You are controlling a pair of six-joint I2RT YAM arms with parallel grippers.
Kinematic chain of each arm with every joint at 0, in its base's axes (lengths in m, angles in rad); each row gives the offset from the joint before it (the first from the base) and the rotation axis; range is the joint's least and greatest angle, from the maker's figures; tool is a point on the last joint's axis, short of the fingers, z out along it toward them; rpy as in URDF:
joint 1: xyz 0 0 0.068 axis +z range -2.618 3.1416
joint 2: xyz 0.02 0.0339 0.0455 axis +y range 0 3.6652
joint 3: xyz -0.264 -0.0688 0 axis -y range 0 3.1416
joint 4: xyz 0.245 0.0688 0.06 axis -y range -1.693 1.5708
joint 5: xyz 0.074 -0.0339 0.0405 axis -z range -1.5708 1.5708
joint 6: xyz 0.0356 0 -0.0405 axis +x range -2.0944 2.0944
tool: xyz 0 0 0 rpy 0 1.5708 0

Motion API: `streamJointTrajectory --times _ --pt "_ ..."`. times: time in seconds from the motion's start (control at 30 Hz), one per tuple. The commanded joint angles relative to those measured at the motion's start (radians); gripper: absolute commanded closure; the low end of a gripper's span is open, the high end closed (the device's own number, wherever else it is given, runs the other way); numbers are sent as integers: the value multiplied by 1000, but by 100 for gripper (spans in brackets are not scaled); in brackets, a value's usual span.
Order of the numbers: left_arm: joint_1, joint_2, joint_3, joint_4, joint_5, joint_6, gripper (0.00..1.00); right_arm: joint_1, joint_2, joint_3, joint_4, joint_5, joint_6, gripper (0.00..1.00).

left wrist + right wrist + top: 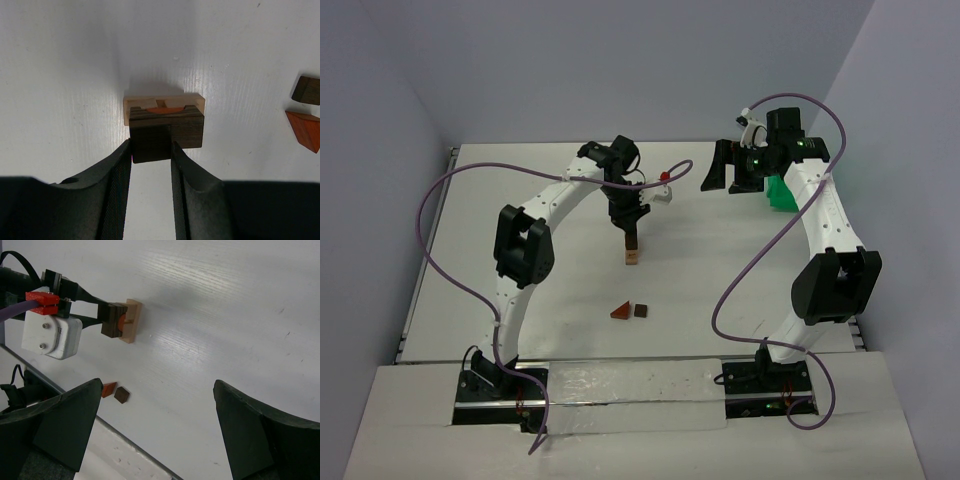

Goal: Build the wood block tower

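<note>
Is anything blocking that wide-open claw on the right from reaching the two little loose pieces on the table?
Nothing visible. Only bare table lies between the right gripper and the reddish wedge and dark cube. The left gripper, shut on the dark block atop the tower, stands off to one side of that path.

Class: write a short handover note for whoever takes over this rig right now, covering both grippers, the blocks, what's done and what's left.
Left gripper: jaws shut on the dark block at the top of the wood block tower, over a reddish piece and the tan base.
Right gripper: open, empty, raised at the far right.
Loose: reddish wedge and small dark block, side by side, nearer the arm bases.
Done: apparently three pieces stacked.
Left: release, then probably add the two loose blocks.
</note>
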Motion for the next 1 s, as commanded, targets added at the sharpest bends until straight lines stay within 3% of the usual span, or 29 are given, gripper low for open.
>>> streamJointTrajectory --times 0.0,0.37,0.6,0.77,0.97 --pt "-8 -4 20 6 17 27 70 -7 -38 -5 14 -12 -12 0" --pt "-6 -35 18 2 31 26 39 -7 -40 -10 15 -14 -14 0" --pt "-6 -83 49 -21 44 23 26 -5 -46 -16 15 -19 -17 0" --pt "-5 -200 69 -37 53 2 25 1 -74 -36 14 -68 -72 0" --pt "72 -508 -125 86 136 -130 19 76 -181 -120 3 -105 -210 0"
